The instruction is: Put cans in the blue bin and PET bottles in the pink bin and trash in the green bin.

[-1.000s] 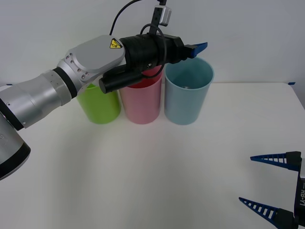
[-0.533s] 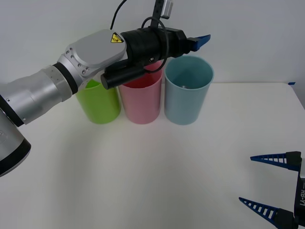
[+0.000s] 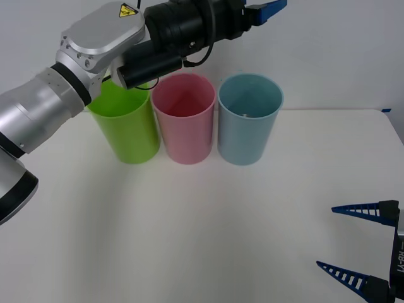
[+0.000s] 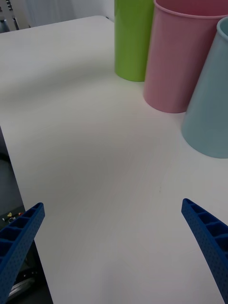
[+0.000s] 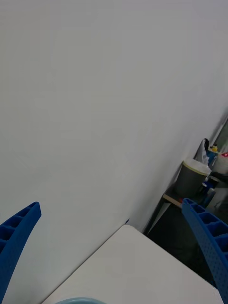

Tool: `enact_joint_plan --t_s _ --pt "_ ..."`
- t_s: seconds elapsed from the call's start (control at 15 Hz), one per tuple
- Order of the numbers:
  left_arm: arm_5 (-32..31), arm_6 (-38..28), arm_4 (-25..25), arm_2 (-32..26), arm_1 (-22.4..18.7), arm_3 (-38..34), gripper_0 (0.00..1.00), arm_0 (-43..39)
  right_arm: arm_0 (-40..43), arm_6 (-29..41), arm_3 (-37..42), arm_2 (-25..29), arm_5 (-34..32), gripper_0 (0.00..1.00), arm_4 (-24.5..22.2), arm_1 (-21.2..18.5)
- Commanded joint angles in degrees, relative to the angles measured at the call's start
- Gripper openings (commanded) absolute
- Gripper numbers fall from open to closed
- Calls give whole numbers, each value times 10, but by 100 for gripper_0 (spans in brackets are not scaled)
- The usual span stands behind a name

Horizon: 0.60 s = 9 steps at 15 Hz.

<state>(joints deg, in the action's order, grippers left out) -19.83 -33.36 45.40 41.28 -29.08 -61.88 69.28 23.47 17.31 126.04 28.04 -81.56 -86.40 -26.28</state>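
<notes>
front view: left gripper, spread wide, above blue bin.

A plain white surface fills the foreground, evenly lit, with only soft, faint shadows, and a small bit of blue tape sits at its far right edge. Behind it rises a bare, pale grey-white wall without windows or marks. In the left wrist view, past the surface's corner, a cluttered side shelf holds a dark round container with a pale lid and some small bottles.
</notes>
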Motion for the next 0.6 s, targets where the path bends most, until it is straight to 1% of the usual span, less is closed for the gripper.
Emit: enact_joint_plan --t_s 0.07,0.13,0.2,0.33,0.6 --pt "-36 11 -28 -28 -19 -12 100 -8 0 0 0 0 0 100 0 0" --pt "-41 14 -37 -31 -32 -26 100 -17 0 0 0 0 0 100 0 0" --pt "-67 15 -41 -49 -49 -45 100 -32 0 0 0 0 0 100 0 0" --pt "-131 9 -35 -110 -75 -85 100 -74 0 0 0 0 0 100 0 0" --pt "-195 10 -35 -219 -139 -206 100 -201 0 0 0 0 0 100 0 0"
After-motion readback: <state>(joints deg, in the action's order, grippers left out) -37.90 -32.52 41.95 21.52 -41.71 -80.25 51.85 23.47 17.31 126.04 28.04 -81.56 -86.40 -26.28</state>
